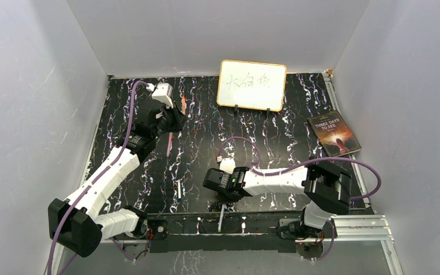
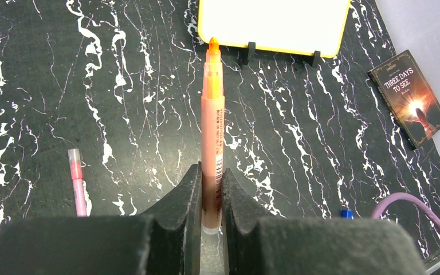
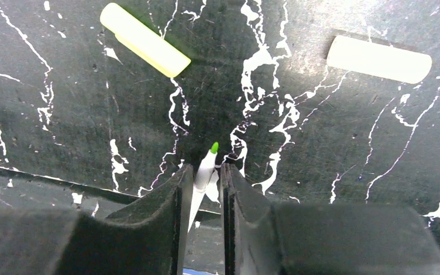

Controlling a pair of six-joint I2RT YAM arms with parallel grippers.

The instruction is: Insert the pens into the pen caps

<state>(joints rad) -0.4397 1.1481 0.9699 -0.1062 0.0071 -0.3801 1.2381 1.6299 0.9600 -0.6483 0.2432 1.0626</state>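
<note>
My left gripper (image 2: 211, 189) is shut on an orange-red pen (image 2: 212, 132), held above the table with its orange tip pointing toward the whiteboard; in the top view it is at the back left (image 1: 171, 114). A pink pen (image 2: 77, 183) lies on the table to its left. My right gripper (image 3: 206, 177) is low at the front edge, its jaws a little apart around the green-tipped end of a thin white pen (image 3: 205, 169) that lies on the table (image 1: 222, 216). A pale yellow cap (image 3: 144, 39) and a pale washed-out cap (image 3: 378, 58) lie beyond it. A blue cap (image 2: 346, 213) shows.
A white pen (image 1: 179, 189) lies left of the right gripper. A yellow-framed whiteboard (image 1: 252, 85) stands at the back. A book (image 1: 333, 135) lies at the right. A metal rail (image 1: 355, 226) runs along the front right edge. Grey walls enclose the table.
</note>
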